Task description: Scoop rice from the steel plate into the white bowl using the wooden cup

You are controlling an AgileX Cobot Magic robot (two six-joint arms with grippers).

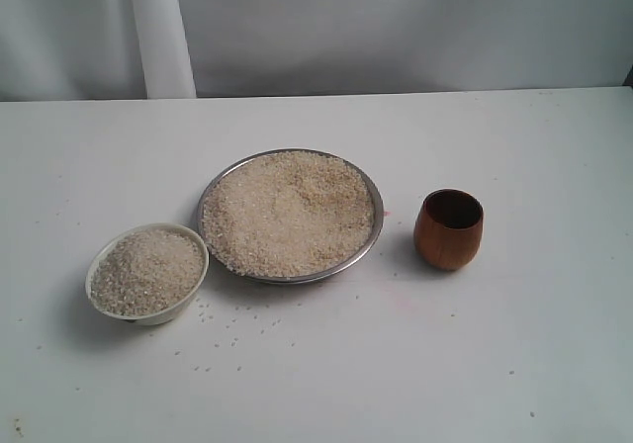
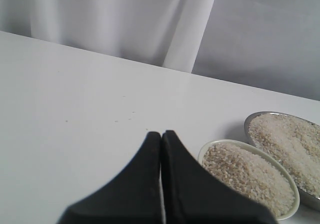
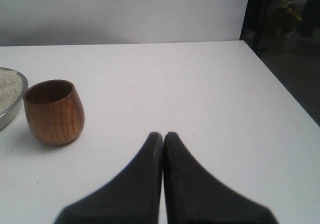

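Centre of scene: steel plate (image 1: pixel 377 227), shiny, shallow, covered almost rim to rim with off-white rice (image 1: pixel 287 211). Just beside it, left and nearer: white bowl (image 1: pixel 176 311), upright, filled near the brim with the same grains. Loose grains scattered in front of both. Right of plate, apart: wooden cup (image 1: pixel 448 237), upright, glossy reddish-brown, dark inside.

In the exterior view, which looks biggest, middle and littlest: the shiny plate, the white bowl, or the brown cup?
1. steel plate, clearly the largest.
2. white bowl, noticeably narrower.
3. wooden cup, the smallest.
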